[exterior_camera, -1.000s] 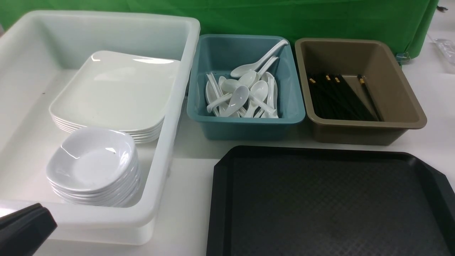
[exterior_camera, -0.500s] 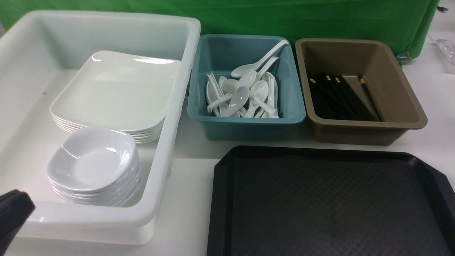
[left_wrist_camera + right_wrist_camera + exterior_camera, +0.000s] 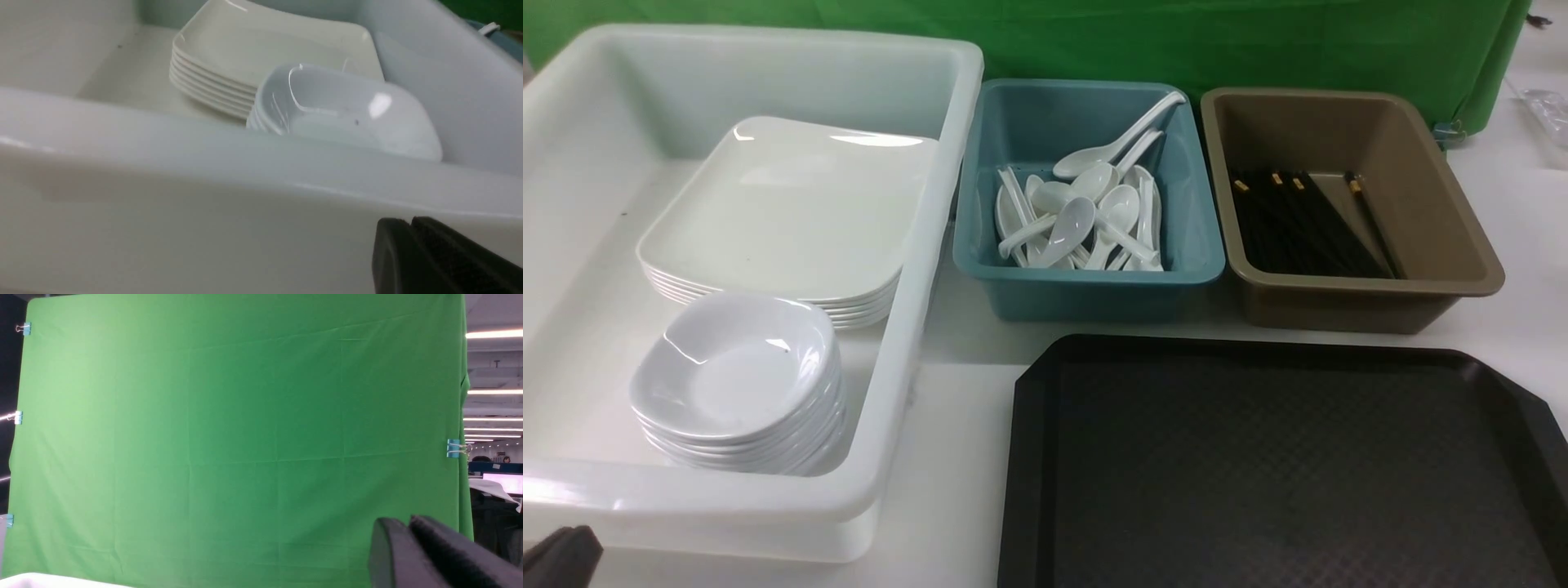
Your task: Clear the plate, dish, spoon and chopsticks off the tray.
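Note:
The black tray lies bare at the front right, with nothing on it. A stack of large white plates sits in the white bin, with a stack of small white dishes in front of it. Several white spoons fill the teal bin. Black chopsticks lie in the brown bin. My left gripper is shut and empty, low outside the white bin's near wall. My right gripper faces the green backdrop, fingers together, holding nothing.
A green cloth backdrop hangs behind the three bins. White tabletop shows between the white bin and the tray. The white bin's near wall stands close in front of the left gripper.
My left gripper has drawn back and down toward the bottom left corner of the front view, away from the white bin. Nothing else has moved.

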